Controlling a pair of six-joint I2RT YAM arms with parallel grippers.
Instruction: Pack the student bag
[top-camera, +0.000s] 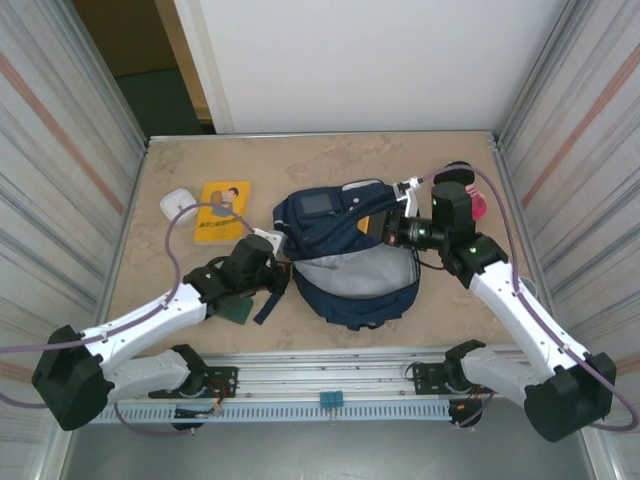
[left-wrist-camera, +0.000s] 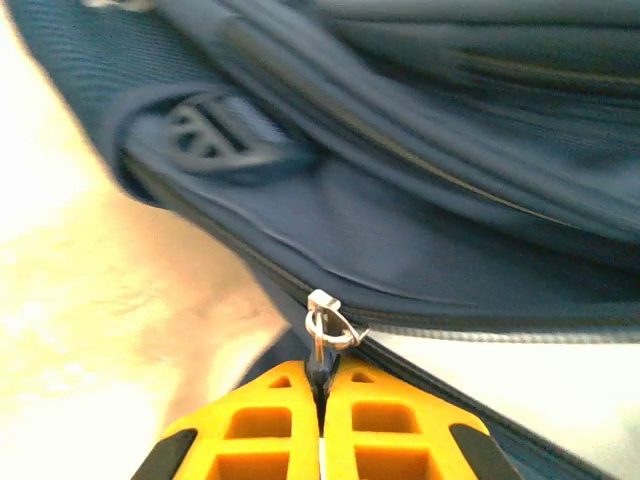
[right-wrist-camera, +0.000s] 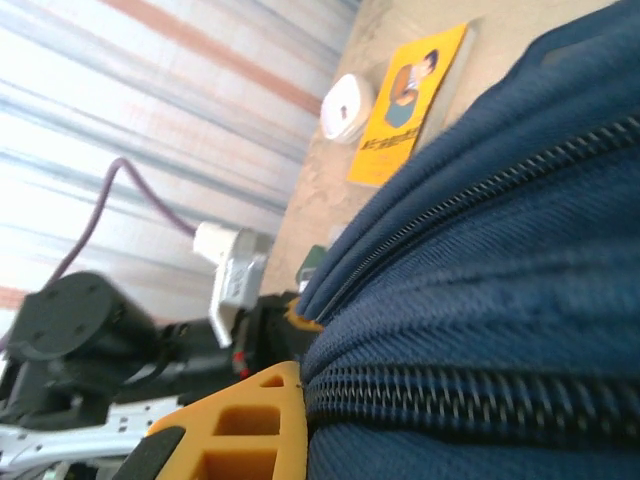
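The student bag (top-camera: 350, 300), a navy-blue backpack, lies mid-table with its main compartment gaping and the grey lining (top-camera: 362, 268) showing. At its left side my left gripper (top-camera: 272, 262) is shut on the dark zipper pull (left-wrist-camera: 320, 368). That pull hangs from a metal slider (left-wrist-camera: 326, 322) on the zip track. On the bag's upper right my right gripper (top-camera: 383, 228) is shut on its fabric. In the right wrist view one yellow finger (right-wrist-camera: 250, 425) presses against the zip seam of the bag (right-wrist-camera: 480, 300), and the other finger is hidden behind the cloth.
A yellow book (top-camera: 222, 210) and a small white round case (top-camera: 177, 203) lie at the back left, both also in the right wrist view (book (right-wrist-camera: 405, 105), case (right-wrist-camera: 347, 107)). A green item (top-camera: 238, 310) sits under the left arm. Something pink (top-camera: 481, 207) is by the right wall.
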